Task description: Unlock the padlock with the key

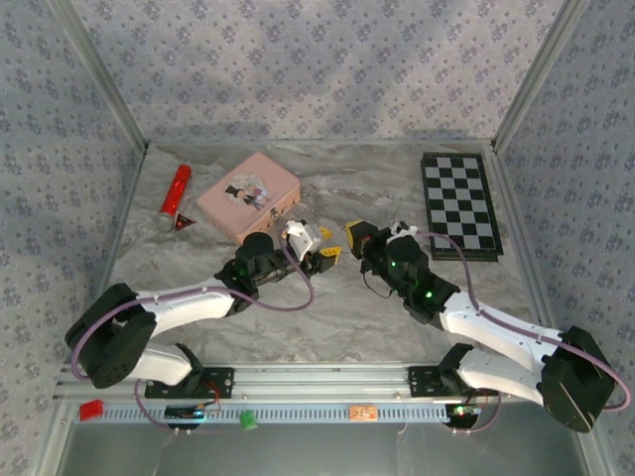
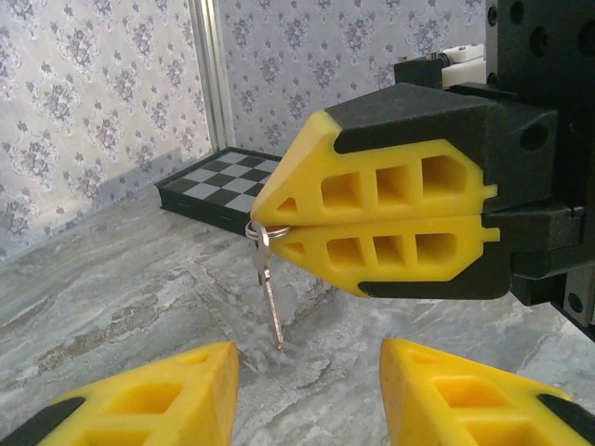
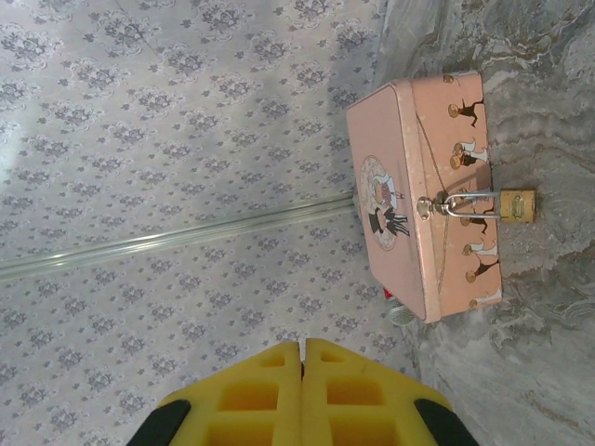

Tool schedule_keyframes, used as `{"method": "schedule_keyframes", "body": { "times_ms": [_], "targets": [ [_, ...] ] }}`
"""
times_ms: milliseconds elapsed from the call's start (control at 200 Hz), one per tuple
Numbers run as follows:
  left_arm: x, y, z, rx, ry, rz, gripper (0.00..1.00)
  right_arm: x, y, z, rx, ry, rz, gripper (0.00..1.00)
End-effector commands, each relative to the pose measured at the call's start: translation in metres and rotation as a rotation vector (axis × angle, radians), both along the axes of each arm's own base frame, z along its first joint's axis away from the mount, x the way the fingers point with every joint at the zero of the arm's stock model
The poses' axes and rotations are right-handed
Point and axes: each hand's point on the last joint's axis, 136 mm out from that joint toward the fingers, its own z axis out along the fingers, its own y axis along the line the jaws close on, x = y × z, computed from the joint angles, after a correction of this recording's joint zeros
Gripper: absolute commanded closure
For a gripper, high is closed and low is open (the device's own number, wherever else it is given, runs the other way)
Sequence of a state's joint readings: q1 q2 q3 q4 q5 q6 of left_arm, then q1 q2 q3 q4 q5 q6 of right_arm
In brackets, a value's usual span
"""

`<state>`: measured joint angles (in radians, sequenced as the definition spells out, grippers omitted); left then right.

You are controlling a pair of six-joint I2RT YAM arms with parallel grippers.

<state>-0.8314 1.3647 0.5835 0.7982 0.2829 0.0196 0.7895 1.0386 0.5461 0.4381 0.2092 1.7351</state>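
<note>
Slippage is risked, as the key (image 2: 270, 297) is pinched only by its ring in the clamped right gripper (image 2: 254, 222), the left gripper (image 2: 307, 358) held parted and empty below, while the padlock (image 3: 518, 205) is hasped to the pink tin (image 3: 390, 130).

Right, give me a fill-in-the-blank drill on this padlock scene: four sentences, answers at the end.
1. The shut right gripper pinches a ring from which the ____ dangles.
2. The padlock hangs from the clasp of a tin coloured ____.
3. The left gripper faces the right gripper with its jaws ____.
4. The cylinder lying beside the tin is ____.
Missing words: key; pink; open; red.
</note>
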Motion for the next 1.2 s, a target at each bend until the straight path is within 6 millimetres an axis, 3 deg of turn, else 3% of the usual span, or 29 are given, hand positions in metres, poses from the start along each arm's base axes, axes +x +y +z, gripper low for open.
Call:
{"method": "schedule_keyframes", "body": {
  "times_ms": [0, 270, 675, 765, 1194],
  "targets": [
    [0.003, -0.006, 0.018, -0.026, -0.069, -0.003, 0.57, -0.001, -0.003, 0.014, 0.012, -0.041, 0.002, 1.0],
    [0.015, -0.004, 0.015, -0.002, -0.075, 0.055, 0.62, -0.003, 0.0, 0.012, -0.012, -0.034, 0.014, 1.0],
    [0.015, -0.007, 0.016, 0.002, -0.061, 0.042, 0.72, -0.004, 0.009, 0.007, -0.009, -0.028, 0.029, 1.0],
    [0.014, -0.008, 0.015, 0.014, -0.057, 0.033, 0.79, -0.003, 0.011, 0.008, -0.006, -0.03, 0.036, 1.0],
    [0.014, -0.009, 0.014, 0.015, -0.04, 0.034, 0.86, -0.005, 0.008, 0.004, -0.016, -0.024, 0.024, 1.0]
  ]
}}
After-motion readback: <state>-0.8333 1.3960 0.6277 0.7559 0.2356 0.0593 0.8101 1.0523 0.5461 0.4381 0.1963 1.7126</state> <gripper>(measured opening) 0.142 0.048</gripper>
